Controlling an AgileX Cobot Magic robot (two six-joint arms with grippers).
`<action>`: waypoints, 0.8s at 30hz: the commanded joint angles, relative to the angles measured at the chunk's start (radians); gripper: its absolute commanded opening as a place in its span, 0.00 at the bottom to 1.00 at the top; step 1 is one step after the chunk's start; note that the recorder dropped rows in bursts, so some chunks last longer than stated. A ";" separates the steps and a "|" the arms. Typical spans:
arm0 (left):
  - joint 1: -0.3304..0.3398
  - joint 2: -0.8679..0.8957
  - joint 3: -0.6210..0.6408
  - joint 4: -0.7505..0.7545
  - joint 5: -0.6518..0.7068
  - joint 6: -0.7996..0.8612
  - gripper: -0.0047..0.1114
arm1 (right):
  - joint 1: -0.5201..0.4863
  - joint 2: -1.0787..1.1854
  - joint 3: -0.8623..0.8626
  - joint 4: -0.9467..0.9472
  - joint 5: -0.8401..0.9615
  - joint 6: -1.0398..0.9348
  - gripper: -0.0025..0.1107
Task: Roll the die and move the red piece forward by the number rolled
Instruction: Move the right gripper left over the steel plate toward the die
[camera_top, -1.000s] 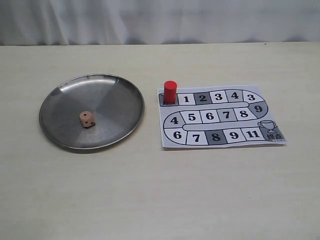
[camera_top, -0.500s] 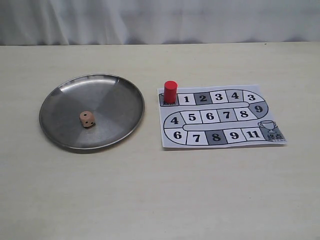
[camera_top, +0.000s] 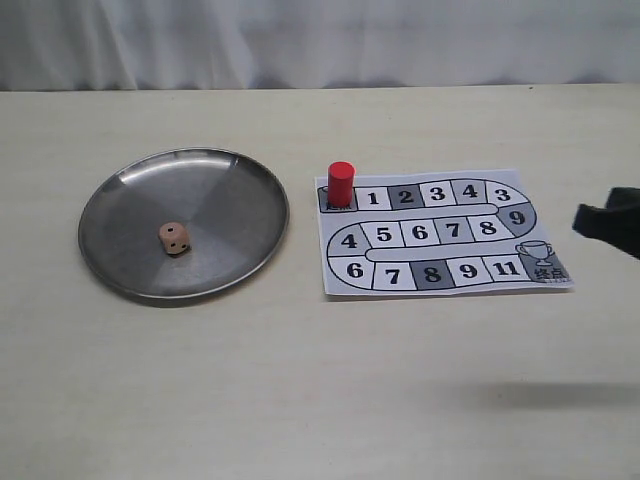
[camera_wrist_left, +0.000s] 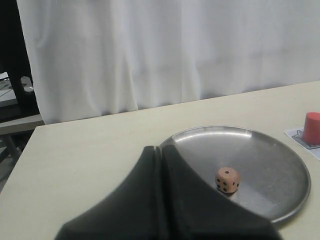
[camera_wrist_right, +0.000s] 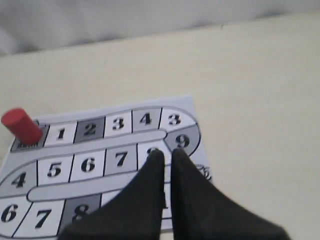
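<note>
The die (camera_top: 174, 238), a tan wooden cube, lies in the round metal plate (camera_top: 130, 180) on the left. The left wrist view shows the die (camera_wrist_left: 227, 180) with one pip up, just beyond my shut left gripper (camera_wrist_left: 159, 148), which holds nothing. The red piece (camera_top: 341, 184) stands upright on the dark start square of the paper board (camera_top: 445, 232). My right gripper (camera_top: 582, 222) comes in at the right edge, beside the board's right end. In the right wrist view the right gripper (camera_wrist_right: 166, 152) hangs over the board (camera_wrist_right: 100, 150) near square 9, fingers almost together and empty, far from the red piece (camera_wrist_right: 21, 126).
A white curtain backs the pale table. The plate (camera_wrist_left: 270, 165) sits a short gap left of the board. The right arm's shadow (camera_top: 560, 395) falls on the table at the front right. The left arm does not show in the exterior view.
My right gripper has come into the exterior view from the right edge, with its shadow on the table. The die and the red piece have not moved.
</note>
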 joint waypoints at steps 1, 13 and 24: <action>-0.008 -0.003 0.002 -0.002 -0.009 -0.001 0.04 | 0.121 0.214 -0.124 0.003 0.042 0.000 0.06; -0.008 -0.003 0.002 -0.002 -0.009 -0.001 0.04 | 0.399 0.685 -0.562 0.003 0.183 -0.007 0.39; -0.008 -0.003 0.002 -0.002 -0.009 -0.001 0.04 | 0.556 0.938 -0.940 -0.007 0.416 -0.053 0.53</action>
